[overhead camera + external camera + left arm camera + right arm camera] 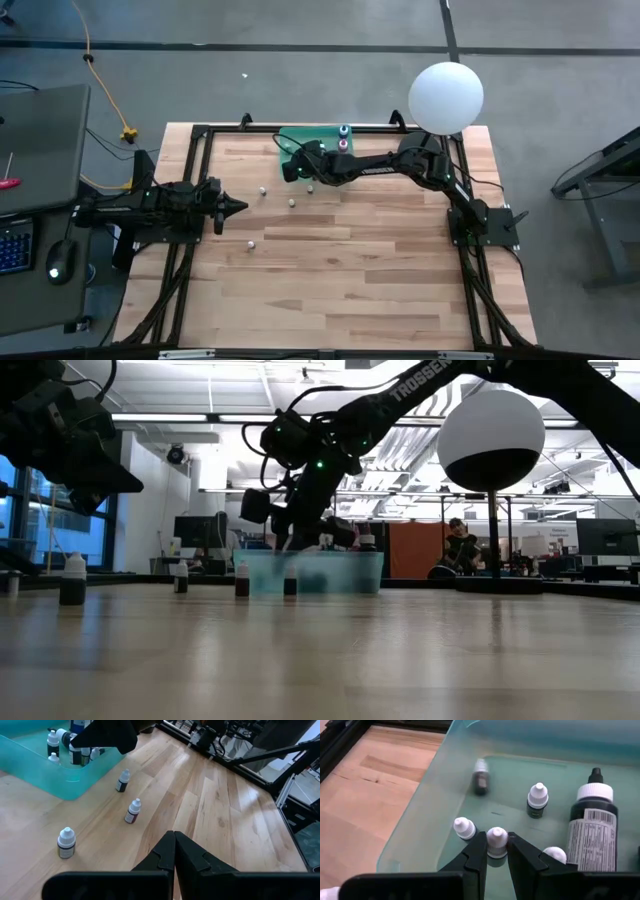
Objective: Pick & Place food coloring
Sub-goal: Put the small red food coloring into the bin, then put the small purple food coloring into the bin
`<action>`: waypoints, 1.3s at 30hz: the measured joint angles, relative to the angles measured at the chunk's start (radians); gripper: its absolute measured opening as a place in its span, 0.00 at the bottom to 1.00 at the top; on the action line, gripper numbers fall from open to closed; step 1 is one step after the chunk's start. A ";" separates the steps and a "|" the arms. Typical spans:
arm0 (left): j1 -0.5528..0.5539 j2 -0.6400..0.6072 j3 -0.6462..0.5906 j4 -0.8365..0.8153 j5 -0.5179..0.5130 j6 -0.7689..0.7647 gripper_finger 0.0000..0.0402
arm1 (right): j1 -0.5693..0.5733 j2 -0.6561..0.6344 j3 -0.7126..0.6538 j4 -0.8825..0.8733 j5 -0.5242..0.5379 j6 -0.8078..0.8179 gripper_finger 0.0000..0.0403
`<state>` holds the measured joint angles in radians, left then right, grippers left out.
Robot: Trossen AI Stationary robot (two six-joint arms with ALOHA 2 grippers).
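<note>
Gripping a small white-capped food coloring bottle (496, 841) by its cap, the right gripper (496, 851) has its two dark fingers drawn narrow against either side of the cap, low inside the green translucent tray (415, 845). Just beside that bottle stands another tiny white-capped bottle (464, 828), and a third white cap (554, 855) shows on the gripper's other side. Farther in the tray, a small dark bottle with a white cap (537, 800) stands upright, a blurred one (480, 776) sits near the tray's far wall, and a larger dark bottle with a printed label and black cap (593, 830) lies on its side next to them.

From above, the right gripper (298, 165) sits over the tray's (285, 140) near-left part at the table's far edge, with two larger bottles, one blue-capped (344, 131) and one pink (343, 145), at the tray's far side. Three tiny bottles stand loose on the wooden table (380, 260) near the tray: one (263, 190), one (291, 201) and one (310, 188) just beside the tray's edge; a fourth (250, 245) stands well apart, nearer the table's middle left.

The left gripper (240, 207) is closed tight, fingertips meeting in a point and holding nothing, hovering over the table's left side. A white globe lamp (446, 97) stands on a pole at the far right corner.
</note>
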<state>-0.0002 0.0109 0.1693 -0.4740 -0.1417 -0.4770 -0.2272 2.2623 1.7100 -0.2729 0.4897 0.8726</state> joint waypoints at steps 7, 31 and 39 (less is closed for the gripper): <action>0.000 0.000 0.000 0.000 0.000 0.000 0.00 | -0.002 0.000 -0.023 0.003 -0.034 0.020 0.18; 0.000 0.000 0.000 0.000 0.000 0.000 0.00 | -0.004 0.000 -0.077 0.121 -0.129 -0.098 0.31; 0.000 0.000 0.000 0.000 0.000 0.000 0.00 | -0.011 -0.002 -0.077 0.121 -0.131 -0.141 0.45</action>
<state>-0.0004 0.0109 0.1692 -0.4740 -0.1421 -0.4770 -0.2377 2.2606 1.6329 -0.1520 0.3589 0.7316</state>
